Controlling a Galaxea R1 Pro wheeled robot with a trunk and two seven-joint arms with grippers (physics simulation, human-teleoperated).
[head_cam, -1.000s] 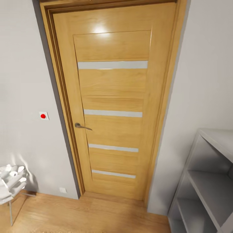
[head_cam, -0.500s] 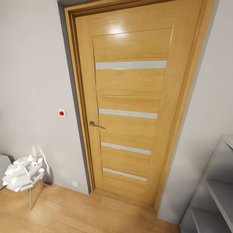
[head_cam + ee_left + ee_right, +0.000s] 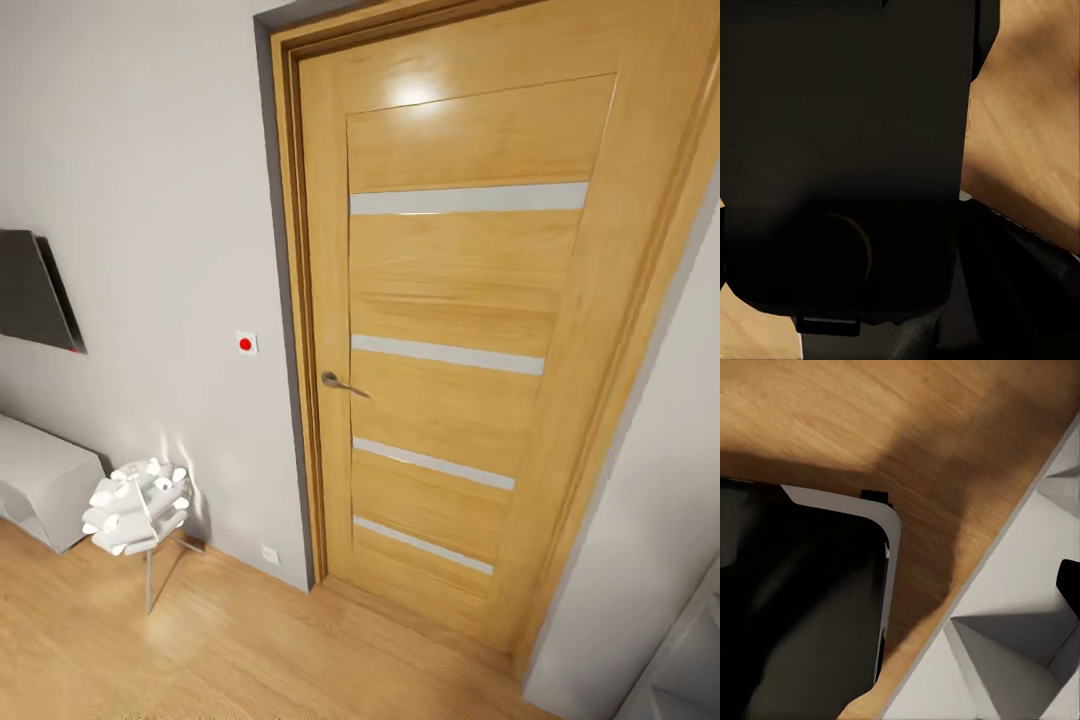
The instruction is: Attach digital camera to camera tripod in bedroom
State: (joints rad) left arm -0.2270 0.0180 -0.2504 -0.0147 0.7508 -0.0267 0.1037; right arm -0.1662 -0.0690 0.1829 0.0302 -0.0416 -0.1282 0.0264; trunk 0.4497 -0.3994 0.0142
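I face a wall of the bedroom with a closed wooden door that has a metal lever handle. The digital camera and the camera tripod are out of view. In the left wrist view, a large black part of the robot hangs over the light wood floor. The right wrist view looks down past a black, white-edged robot part at the wood floor, beside a grey shelf unit.
Left of the door are a small white switch with a red dot and a wall socket. A white petal-shaped floor lamp stands by the wall. A low grey cabinet sits under a dark wall screen. A grey shelf corner shows at the right.
The head view has swung left: the door now sits further right, the grey shelf has nearly left the picture, and the lamp, cabinet and wall screen have come in.
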